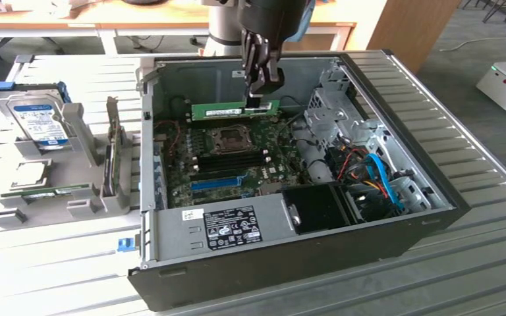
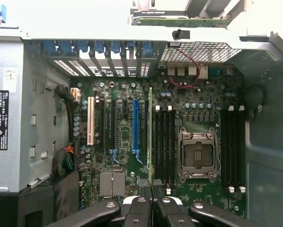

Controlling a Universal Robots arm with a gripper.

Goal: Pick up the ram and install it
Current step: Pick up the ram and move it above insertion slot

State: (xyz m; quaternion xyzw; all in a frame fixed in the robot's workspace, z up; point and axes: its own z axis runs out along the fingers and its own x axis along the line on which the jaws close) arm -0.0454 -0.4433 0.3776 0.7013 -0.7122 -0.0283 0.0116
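Observation:
My gripper (image 1: 259, 99) hangs inside the open computer case (image 1: 429, 197), shut on the ram (image 1: 226, 110), a long green stick with a white label. The stick is held level by its end, above the motherboard (image 1: 235, 164) near the case's back wall. In the wrist view the ram (image 2: 150, 132) appears edge-on as a thin green line running out from my gripper (image 2: 151, 201). It lies over the board just beside a bank of black memory slots (image 2: 165, 142), next to the CPU socket (image 2: 196, 153). Whether it touches the board I cannot tell.
A blue slot (image 1: 215, 182) and the power supply (image 1: 226, 227) lie nearer the case front. A drive cage (image 1: 332, 99) and cables (image 1: 376, 178) crowd the exterior view's right. On the exterior view's left, a grey holder (image 1: 86, 141) carries a blue-labelled hard drive (image 1: 42, 122).

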